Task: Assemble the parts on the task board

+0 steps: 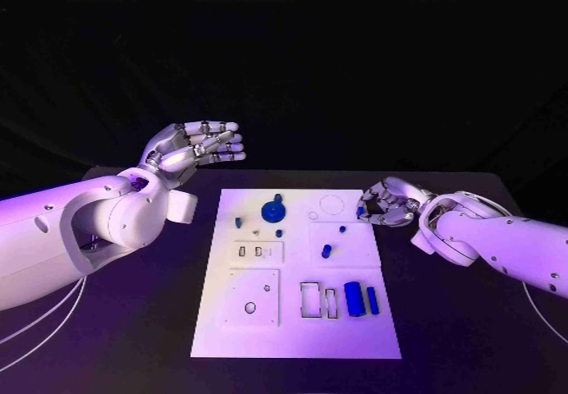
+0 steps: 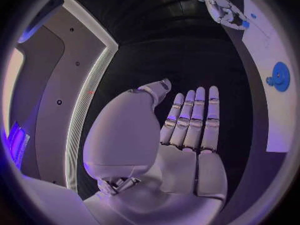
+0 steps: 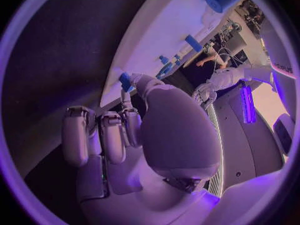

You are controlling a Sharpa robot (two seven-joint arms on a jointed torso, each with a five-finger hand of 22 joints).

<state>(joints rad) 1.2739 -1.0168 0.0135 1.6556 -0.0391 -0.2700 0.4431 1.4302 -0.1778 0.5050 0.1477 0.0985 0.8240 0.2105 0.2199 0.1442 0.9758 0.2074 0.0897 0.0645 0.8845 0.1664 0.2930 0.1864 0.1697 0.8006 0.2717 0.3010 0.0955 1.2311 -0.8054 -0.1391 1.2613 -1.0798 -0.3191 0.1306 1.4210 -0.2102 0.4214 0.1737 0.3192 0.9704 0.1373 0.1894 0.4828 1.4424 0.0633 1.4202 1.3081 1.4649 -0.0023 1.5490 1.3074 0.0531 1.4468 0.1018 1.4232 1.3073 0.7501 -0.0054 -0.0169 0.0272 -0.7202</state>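
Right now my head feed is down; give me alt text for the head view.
The right hand pinches a small blue part at the right edge of the white task board, while the left hand hovers empty above the table beyond the board's far left corner. Blue parts lie on the board, including a round gear and a large cylinder.

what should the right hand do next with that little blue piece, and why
Probably carry it a little inward over the task board and down toward an open slot. The right hand sits at the board's far right edge and seems to pinch a small blue part at its fingertips, above the board. The left hand is raised off to the side, holding nothing.
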